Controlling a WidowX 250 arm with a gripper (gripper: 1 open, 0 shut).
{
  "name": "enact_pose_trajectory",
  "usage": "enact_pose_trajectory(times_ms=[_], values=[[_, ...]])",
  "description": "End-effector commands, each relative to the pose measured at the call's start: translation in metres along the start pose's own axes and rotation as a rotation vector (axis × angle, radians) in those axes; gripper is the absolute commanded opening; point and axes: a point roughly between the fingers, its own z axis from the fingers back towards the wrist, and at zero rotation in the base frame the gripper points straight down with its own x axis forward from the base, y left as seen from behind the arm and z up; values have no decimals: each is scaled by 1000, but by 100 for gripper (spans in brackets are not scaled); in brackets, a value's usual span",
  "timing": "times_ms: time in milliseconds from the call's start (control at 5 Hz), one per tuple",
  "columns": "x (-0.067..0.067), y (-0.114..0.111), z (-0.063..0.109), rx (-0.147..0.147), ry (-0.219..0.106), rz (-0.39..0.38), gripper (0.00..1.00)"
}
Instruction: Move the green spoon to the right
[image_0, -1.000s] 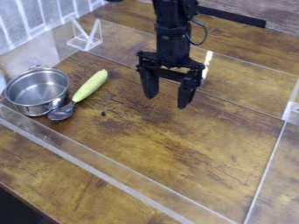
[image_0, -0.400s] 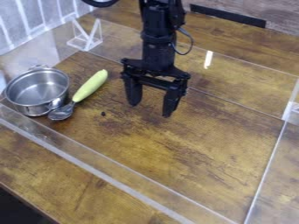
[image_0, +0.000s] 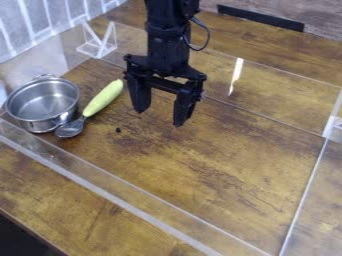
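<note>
The green spoon (image_0: 88, 108), chunky plastic handle, lies beside the spread-jawed gripper (image_0: 159, 108).

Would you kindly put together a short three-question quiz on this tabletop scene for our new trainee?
1. True or false: the hand is gripping the green spoon.
2. Multiple choice: the spoon's silver bowl end lies nearest to (A) the steel pot, (B) the clear stand, (C) the hand.
3. Fill in: the hand's fingers stand ____ and point down at the wooden table.

Key: 1 false; 2 A; 3 open.
</note>
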Motion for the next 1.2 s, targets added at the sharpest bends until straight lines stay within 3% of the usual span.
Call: enact_pose_trajectory(times_ms=[0, 200, 600, 800, 1000], values=[[1, -2, 9, 1, -43, 1, 100], [6, 4, 3, 2, -9, -24, 100], [37, 20, 23, 27, -75, -165, 100], [42, 23, 21, 38, -74, -141, 100], [43, 21, 13, 37, -46, -109, 100]])
